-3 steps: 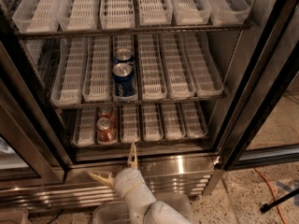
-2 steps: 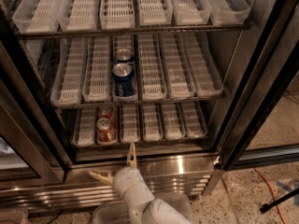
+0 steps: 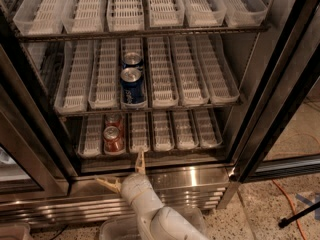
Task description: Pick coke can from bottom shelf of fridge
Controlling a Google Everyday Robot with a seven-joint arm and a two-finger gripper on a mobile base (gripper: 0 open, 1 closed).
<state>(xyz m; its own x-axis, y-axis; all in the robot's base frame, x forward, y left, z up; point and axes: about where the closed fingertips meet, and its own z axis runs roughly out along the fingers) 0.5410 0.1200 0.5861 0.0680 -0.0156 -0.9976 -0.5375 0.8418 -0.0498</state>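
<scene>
The coke can (image 3: 113, 139) is seen upright at the front of a white lane tray toward the left of the bottom shelf (image 3: 165, 151), with a second red can (image 3: 114, 120) just behind it in the same lane. The pincer (image 3: 124, 172) is held low in front of the fridge (image 3: 165, 177), outside the shelf and below the can, near the steel base, with its fingers (image 3: 140, 160) spread wide: one is pointed up toward the shelf edge, the other out to the left. The pincer is judged to be offset slightly to the right of the can, so a straight advance could bring the raised finger against the neighbouring tray or the wire rack front instead of around the can. If the can is struck on one side, it may be tipped or pushed back into the red can behind it, and both could be knocked over. A grasp closed too high or too shallow on the smooth can could be lost on withdrawal. The blue cans (image 3: 133, 85) on the rack above could be brushed if the arm is lifted too early.
</scene>
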